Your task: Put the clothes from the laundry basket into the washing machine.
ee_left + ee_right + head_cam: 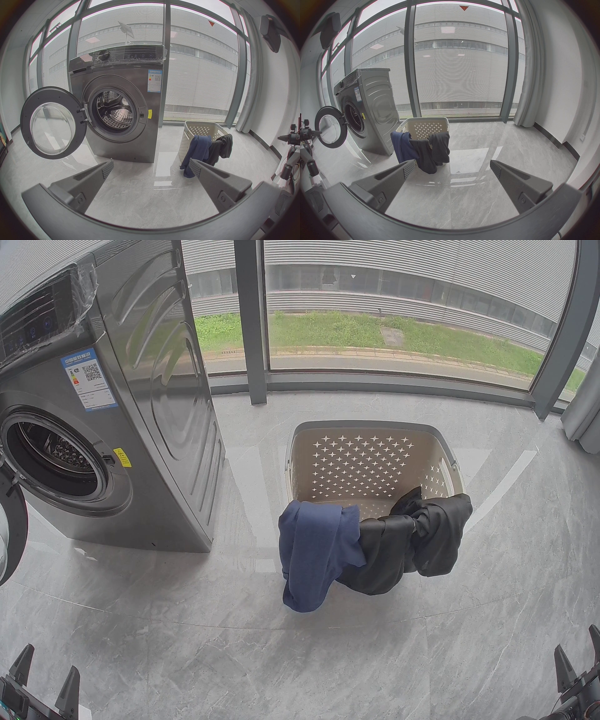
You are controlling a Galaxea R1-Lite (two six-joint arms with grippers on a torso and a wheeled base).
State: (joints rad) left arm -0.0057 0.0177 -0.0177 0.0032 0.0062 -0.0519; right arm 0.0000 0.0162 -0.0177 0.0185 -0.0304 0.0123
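Observation:
A beige laundry basket [369, 434] stands on the floor ahead of me. A blue garment [315, 552] and two black garments [406, 540] hang over its near rim. The grey washing machine [144, 396] stands to the left with its round door [51, 123] swung wide and the drum [114, 111] bare. My left gripper [45, 677] is low at the near left, open and holding nothing. My right gripper [578, 655] is low at the near right, also open and holding nothing. Both are well short of the basket [423, 126] and the clothes [420, 150].
Bare grey tiled floor [250, 652] lies between me and the basket. Tall windows [387, 309] close off the back, with a curtain [584, 412] at the far right. A white wall [568, 93] runs along the right side.

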